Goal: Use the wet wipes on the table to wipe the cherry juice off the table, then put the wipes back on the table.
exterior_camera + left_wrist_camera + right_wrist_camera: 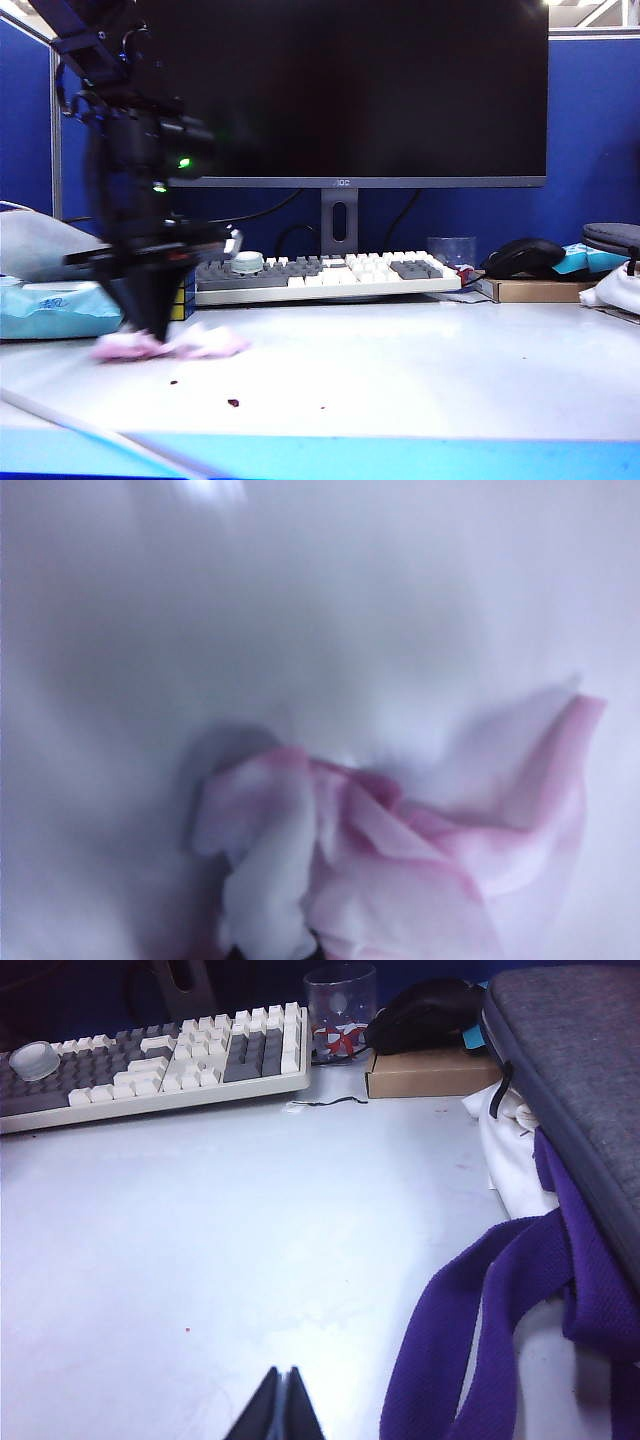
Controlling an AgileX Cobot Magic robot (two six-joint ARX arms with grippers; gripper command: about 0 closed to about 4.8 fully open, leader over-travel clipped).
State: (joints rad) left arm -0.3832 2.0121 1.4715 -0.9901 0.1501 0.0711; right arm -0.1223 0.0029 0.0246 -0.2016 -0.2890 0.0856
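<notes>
Left gripper (148, 325), clamped on the pink-stained wet wipes (175, 344), presses them onto the table (420, 370); remaining cherry juice specks (232, 403) lie nearer the front edge; right gripper (281, 1405), jaws together, idles well away from the keyboard (330, 275)

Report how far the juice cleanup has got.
Done: the left gripper has the wipes down on the table, already stained pink. In hand: wiping at the left. Left: dark juice specks remain nearer the front edge; wipes not yet released. The right gripper sits shut, away at the right.
</notes>
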